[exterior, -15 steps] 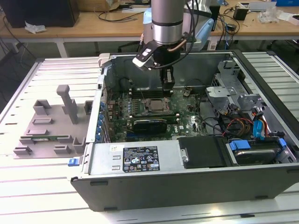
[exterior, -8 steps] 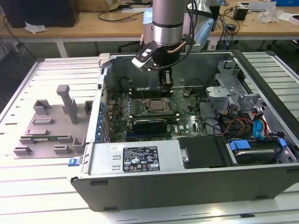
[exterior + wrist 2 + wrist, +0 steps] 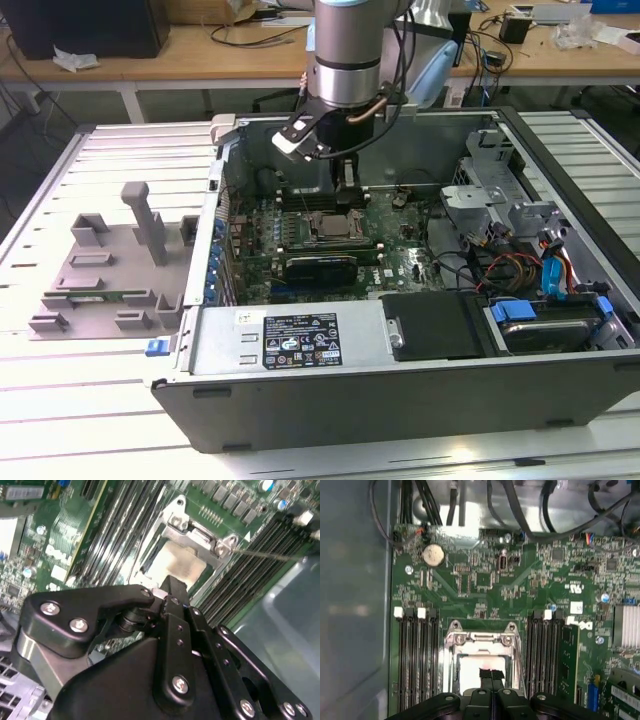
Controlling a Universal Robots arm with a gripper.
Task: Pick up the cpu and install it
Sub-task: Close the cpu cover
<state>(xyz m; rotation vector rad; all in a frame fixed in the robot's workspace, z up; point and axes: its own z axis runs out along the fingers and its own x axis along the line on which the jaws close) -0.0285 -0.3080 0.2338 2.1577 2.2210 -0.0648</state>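
My gripper (image 3: 345, 188) hangs inside the open computer case, just above the motherboard's cpu socket frame (image 3: 330, 228). In both wrist views its black fingertips (image 3: 491, 676) are pressed together, with nothing visible between them. Directly under the tips, a pale flat square lies inside the metal socket frame (image 3: 480, 639). It looks like the cpu (image 3: 472, 672) (image 3: 175, 562), seated flat. A thin socket lever wire (image 3: 270, 555) sticks out to one side of the frame.
Memory slots (image 3: 417, 655) flank the socket on both sides, and one stick (image 3: 567, 660) stands upright. The case walls, a drive cage (image 3: 490, 190) and cables (image 3: 520, 265) crowd the exterior view's right. A grey fixture plate (image 3: 110, 270) lies outside the case on the exterior view's left.
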